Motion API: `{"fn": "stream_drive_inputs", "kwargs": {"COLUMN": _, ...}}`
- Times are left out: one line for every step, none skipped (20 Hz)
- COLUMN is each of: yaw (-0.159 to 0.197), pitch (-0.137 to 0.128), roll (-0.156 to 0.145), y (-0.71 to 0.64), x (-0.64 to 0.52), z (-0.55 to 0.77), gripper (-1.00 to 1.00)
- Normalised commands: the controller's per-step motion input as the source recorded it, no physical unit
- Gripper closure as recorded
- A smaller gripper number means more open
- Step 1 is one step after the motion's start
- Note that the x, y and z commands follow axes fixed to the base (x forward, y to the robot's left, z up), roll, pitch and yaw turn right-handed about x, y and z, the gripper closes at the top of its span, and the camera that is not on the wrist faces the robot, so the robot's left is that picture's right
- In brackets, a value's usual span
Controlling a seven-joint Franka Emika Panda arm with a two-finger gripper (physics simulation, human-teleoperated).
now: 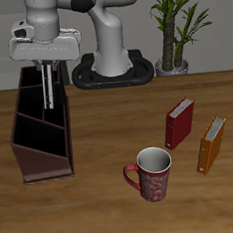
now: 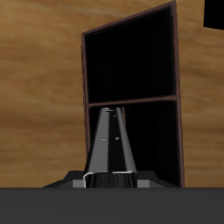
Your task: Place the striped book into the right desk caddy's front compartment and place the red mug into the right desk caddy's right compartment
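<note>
While my fingers (image 1: 51,99) grip the thin grey-and-black striped book (image 2: 112,144) upright, its long edge points down into the long dark reddish-brown wooden caddy (image 1: 32,161), directly below.

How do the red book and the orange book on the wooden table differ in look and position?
Colour: the red hardback book has a dark red cover, while the orange hardback book has an orange one.
Position: the red book stands farther back on the table; the orange book stands nearer the table's front edge.
Neighbour: the red book is closer to the dark red mottled mug than the orange book is.
Shared: both stand upright, tilted alike, and look similar in size.
</note>
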Motion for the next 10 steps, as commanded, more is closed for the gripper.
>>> {"fn": "stream_drive_inputs", "kwargs": {"yaw": -0.021, "pitch": 0.018, "roll": 0.008, "y": 0.09, "x": 0.05, "z": -0.05, "gripper": 1.0}}
{"fn": "stream_drive_inputs", "kwargs": {"yaw": -0.016, "pitch": 0.026, "roll": -0.008, "y": -0.08, "x": 0.06, "z": -0.21, "gripper": 1.0}}
{"fn": "stream_drive_inputs", "kwargs": {"yaw": -0.027, "pitch": 0.023, "roll": -0.04, "y": -0.01, "x": 0.01, "z": -0.17, "gripper": 1.0}}
{"fn": "stream_drive_inputs", "kwargs": {"yaw": 0.035, "pitch": 0.012, "roll": 0.039, "y": 0.04, "x": -0.03, "z": -0.09, "gripper": 1.0}}
{"fn": "stream_drive_inputs", "kwargs": {"yaw": -0.03, "pitch": 0.015, "roll": -0.012, "y": -0.01, "x": -0.05, "z": -0.04, "gripper": 1.0}}
{"fn": "stream_drive_inputs", "kwargs": {"yaw": -0.054, "pitch": 0.011, "roll": 0.015, "y": -0.04, "x": -0.08, "z": -0.03, "gripper": 1.0}}
{"fn": "stream_drive_inputs", "kwargs": {"yaw": 0.0, "pitch": 0.014, "roll": 0.016, "y": 0.05, "x": -0.05, "z": -0.02, "gripper": 1.0}}
{"fn": "stream_drive_inputs", "kwargs": {"yaw": 0.029, "pitch": -0.011, "roll": -0.015, "y": 0.05, "x": -0.04, "z": 0.01, "gripper": 1.0}}
{"fn": "stream_drive_inputs", "kwargs": {"yaw": -0.008, "pitch": 0.046, "roll": 0.008, "y": 0.03, "x": 0.01, "z": -0.04, "gripper": 1.0}}
{"fn": "stream_drive_inputs", "kwargs": {"yaw": -0.033, "pitch": 0.07, "roll": -0.018, "y": -0.04, "x": 0.07, "z": -0.1, "gripper": 1.0}}
